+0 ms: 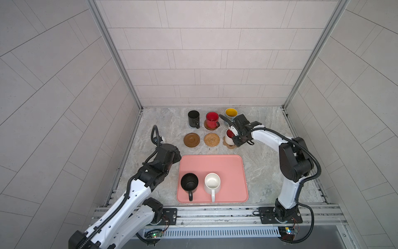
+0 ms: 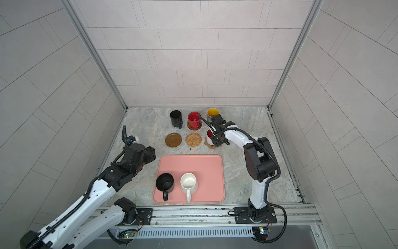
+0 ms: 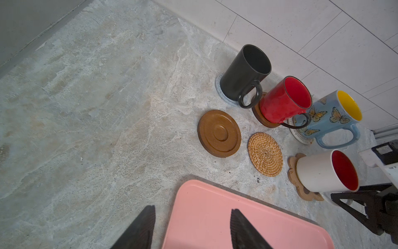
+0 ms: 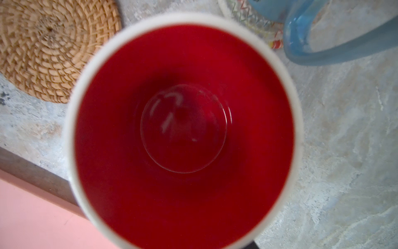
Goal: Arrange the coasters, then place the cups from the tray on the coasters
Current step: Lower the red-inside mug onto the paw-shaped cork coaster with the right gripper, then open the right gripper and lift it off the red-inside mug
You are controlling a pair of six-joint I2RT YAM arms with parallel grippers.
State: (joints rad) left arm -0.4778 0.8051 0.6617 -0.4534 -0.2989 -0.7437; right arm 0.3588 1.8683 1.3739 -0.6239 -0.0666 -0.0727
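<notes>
Here, the tray [image 1: 228, 168] holds a black mug [image 1: 189, 183] and a white mug [image 1: 212, 183].

Salmon-pink tray [image 1: 226, 168]; blue mug [image 3: 329, 116], orange butterflies, yellow inside.

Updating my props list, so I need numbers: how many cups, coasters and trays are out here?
Cups: 6 (tall black cup, red cup, blue cup, red-lined white cup, squat black cup, plain white cup)
Coasters: 6 (bare brown disc, rattan coaster, grey-blue coaster, covered brown disc, whitish coaster, paw coaster)
Tray: 1
Total: 13
</notes>
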